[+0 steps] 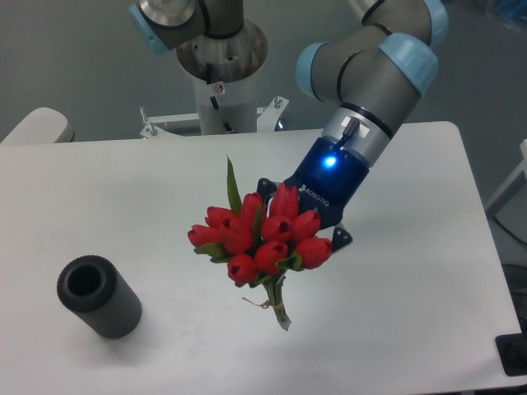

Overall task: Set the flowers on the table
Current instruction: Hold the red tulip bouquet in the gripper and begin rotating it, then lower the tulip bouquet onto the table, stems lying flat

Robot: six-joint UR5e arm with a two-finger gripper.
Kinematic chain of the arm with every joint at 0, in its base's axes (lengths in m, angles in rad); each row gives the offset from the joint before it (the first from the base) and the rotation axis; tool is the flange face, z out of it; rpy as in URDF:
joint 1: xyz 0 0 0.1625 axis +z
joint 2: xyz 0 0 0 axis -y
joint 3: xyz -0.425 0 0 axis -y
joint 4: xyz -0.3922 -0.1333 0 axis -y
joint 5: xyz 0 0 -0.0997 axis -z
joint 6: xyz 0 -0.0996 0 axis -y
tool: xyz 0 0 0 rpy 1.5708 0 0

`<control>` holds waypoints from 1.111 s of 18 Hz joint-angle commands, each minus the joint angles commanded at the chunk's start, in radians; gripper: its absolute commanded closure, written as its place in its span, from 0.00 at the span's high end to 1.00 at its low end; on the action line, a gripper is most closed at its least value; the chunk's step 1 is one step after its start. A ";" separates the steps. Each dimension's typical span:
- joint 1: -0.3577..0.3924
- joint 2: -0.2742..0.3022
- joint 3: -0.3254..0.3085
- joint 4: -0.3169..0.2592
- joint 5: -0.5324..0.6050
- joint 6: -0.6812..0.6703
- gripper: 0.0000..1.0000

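Note:
The flowers (262, 239) are a bunch of red tulips with green leaves, over the middle of the table (412, 296). Their tied green stems (278, 306) point down toward the front edge. My gripper (305, 216), dark blue with a lit blue light, reaches in from the upper right. It is closed around the bunch just behind the blossoms. One finger (266, 188) shows at the upper left of the blooms and the other (342, 239) at the lower right. I cannot tell whether the stem ends touch the tabletop.
A dark grey ribbed hollow cylinder (99, 296) stands on the table at the front left. The arm's base column (218, 62) stands behind the table's far edge. A black object (512, 355) sits at the front right corner.

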 joint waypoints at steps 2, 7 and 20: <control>-0.002 0.008 -0.017 0.002 0.005 0.017 0.39; -0.002 0.026 -0.031 0.000 0.066 0.046 0.37; -0.116 0.130 -0.165 -0.002 0.566 0.204 0.36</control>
